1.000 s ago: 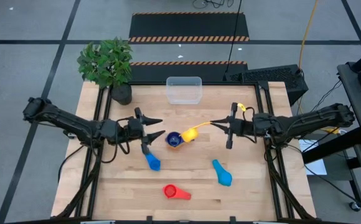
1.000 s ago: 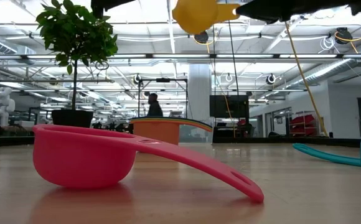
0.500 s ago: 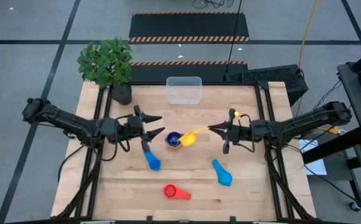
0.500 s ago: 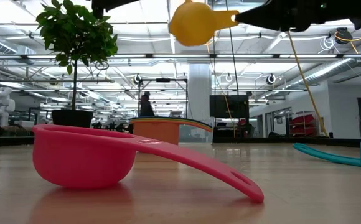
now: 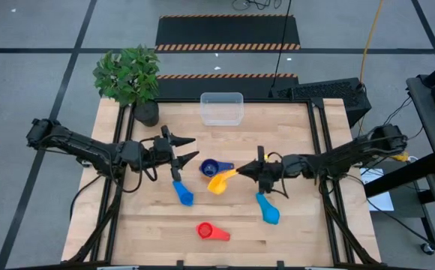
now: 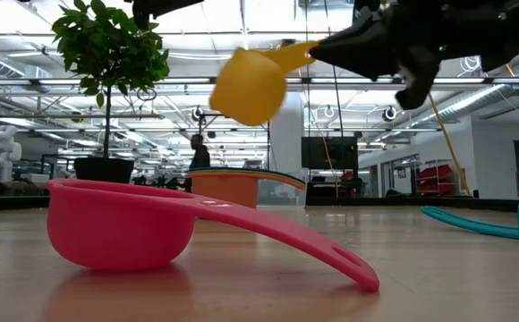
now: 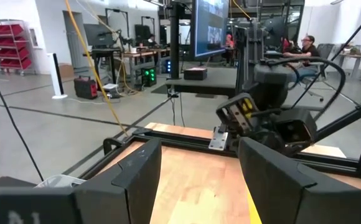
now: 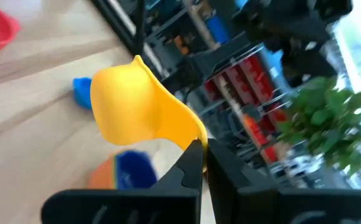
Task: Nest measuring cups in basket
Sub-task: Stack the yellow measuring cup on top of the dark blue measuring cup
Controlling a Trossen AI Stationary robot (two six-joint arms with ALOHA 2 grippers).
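Yellow cup (image 5: 218, 182) clenched by right gripper (image 5: 239, 173) above table, beside dark blue cup (image 5: 209, 167); left gripper (image 5: 190, 148) spread, empty.

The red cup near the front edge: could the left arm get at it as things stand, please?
Probably yes. The left gripper stands open and empty, and the red cup lies alone on bare table, with nothing between them.

We're in a big open robotics lab or industrial workshop: a grey concrete floor (image 5: 37, 30) marked with dark tape lines, yellow-and-black hazard-striped mats (image 5: 227, 34), a high ceiling with bright strip lights (image 6: 197, 40), red parts-bin racks (image 7: 6, 37), a large dark monitor screen (image 7: 208, 28), and a seated person (image 7: 302, 50) at distant workbenches.
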